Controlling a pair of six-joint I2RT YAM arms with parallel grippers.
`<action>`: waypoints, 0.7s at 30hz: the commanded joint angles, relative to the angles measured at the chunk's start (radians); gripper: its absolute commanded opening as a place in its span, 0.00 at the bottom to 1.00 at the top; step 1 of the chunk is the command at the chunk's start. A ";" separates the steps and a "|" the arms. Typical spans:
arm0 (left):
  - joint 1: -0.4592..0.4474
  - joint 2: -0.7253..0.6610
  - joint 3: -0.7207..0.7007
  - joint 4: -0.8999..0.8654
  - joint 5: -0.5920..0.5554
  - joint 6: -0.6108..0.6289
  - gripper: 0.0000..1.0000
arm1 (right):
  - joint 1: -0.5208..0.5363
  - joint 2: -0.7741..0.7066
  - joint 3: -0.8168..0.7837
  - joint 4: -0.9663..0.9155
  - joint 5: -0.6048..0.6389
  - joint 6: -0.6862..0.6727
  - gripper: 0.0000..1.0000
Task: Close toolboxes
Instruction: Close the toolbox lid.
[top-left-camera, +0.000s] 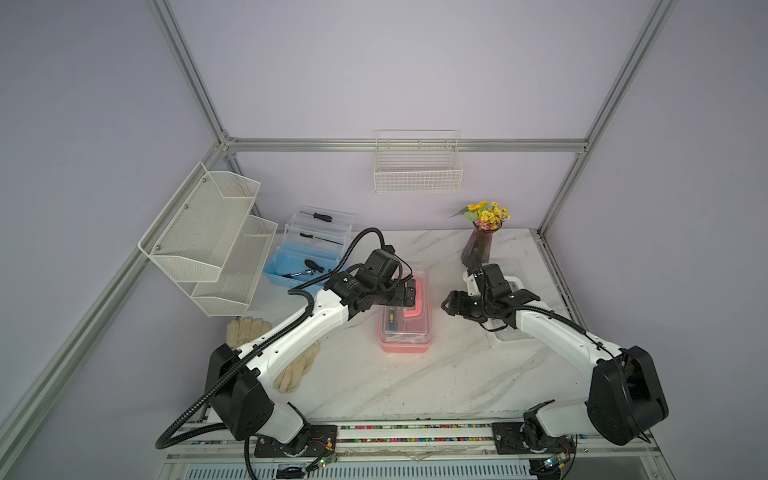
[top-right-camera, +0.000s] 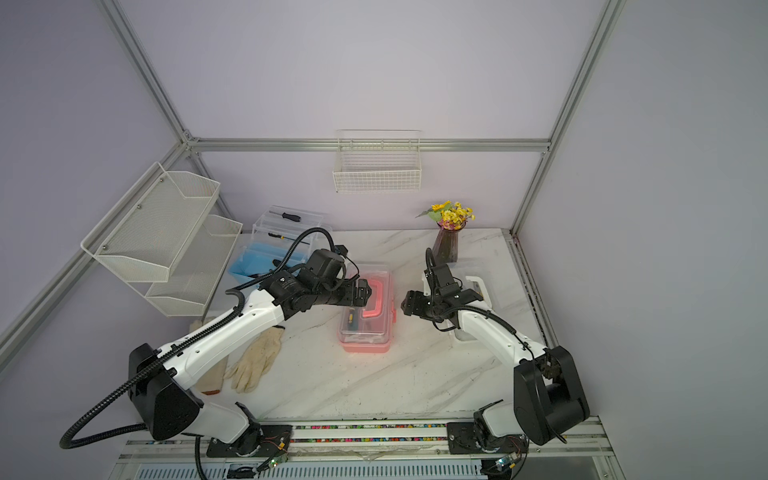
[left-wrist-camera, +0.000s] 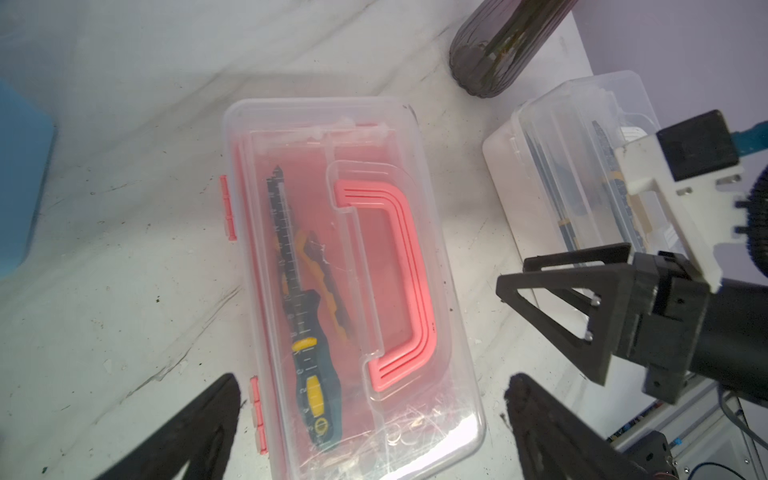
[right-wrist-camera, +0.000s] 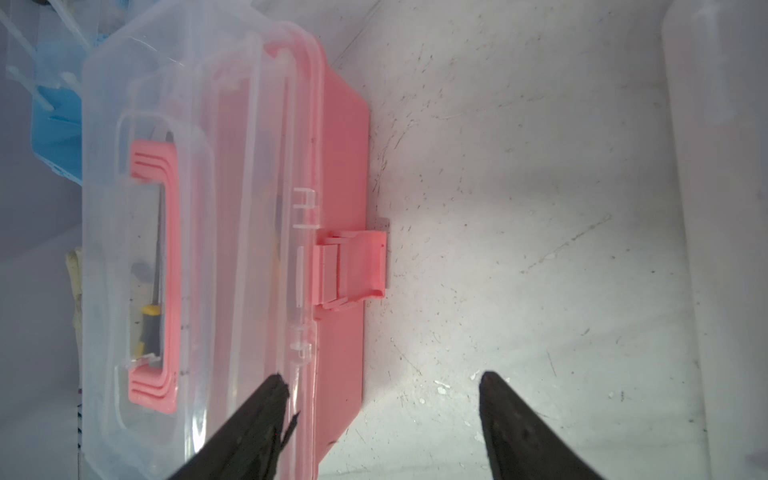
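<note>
- Hanging spread as wide as they go, the left fingers (left-wrist-camera: 208, 419) hold nothing. They sit above the pink rectangular plastic toolbox with the clear lid (left-wrist-camera: 353, 266), one on each side of its width, seemingly placed to press the lid flat or steady the box.
- The right fingers (right-wrist-camera: 515, 428) are also parted, well short of shut, and grip nothing. One tip overlaps the lid's edge in the right wrist view, but whether it touches cannot be told. They face the long side that carries the pink plastic latch (right-wrist-camera: 353, 270).
- That latch juts away from the base wall, so it is probably not snapped home. The lid itself lies down, with the pink handle (left-wrist-camera: 415, 270) folded flat and a dark-handled tool with yellow buttons (left-wrist-camera: 309, 332) inside.
- Bare white marbled worktop (right-wrist-camera: 540, 208) lies between the latch side and the white-based toolbox with a clear lid (left-wrist-camera: 561, 124), leaving the right fingers room to come in. That white box sits under the right arm, and its lid looks to be down.
- The blue-based toolbox (top-left-camera: 286, 266) stands well apart at the far left of the worktop. Its clear trays are fanned open and tools show inside, so it is the clearest work left.
- Three things crowd the edges:
  - the dark glass vase of yellow flowers (top-left-camera: 480, 249), near the white box
  - a white mesh rack (top-left-camera: 208, 237), beside the blue box
  - cream work gloves (top-left-camera: 249, 330), under the left arm
</note>
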 joint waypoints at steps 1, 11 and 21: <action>-0.001 0.005 0.066 0.039 0.025 0.016 1.00 | -0.014 0.011 -0.017 0.058 -0.057 0.019 0.74; 0.088 -0.025 -0.044 0.051 -0.031 0.027 1.00 | -0.019 0.026 -0.045 0.117 -0.104 0.038 0.74; 0.089 0.129 -0.025 0.049 0.006 0.024 1.00 | -0.075 0.034 -0.083 0.132 -0.177 0.032 0.74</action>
